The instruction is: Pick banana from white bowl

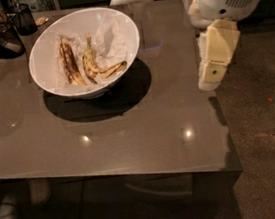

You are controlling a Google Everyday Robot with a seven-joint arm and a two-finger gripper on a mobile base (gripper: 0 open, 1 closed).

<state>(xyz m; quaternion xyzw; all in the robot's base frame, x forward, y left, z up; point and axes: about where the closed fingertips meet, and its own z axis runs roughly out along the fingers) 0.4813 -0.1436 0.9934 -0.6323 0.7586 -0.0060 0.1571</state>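
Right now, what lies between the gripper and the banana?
In the camera view, only bare table, then the white bowl rim and its crumpled paper before the banana; the gripper hangs at the table's right edge.

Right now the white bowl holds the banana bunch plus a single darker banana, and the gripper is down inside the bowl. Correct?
Not quite. The camera view shows the gripper by the right edge of the table, well apart from the white bowl. The banana bunch and the single darker banana do lie in the bowl.
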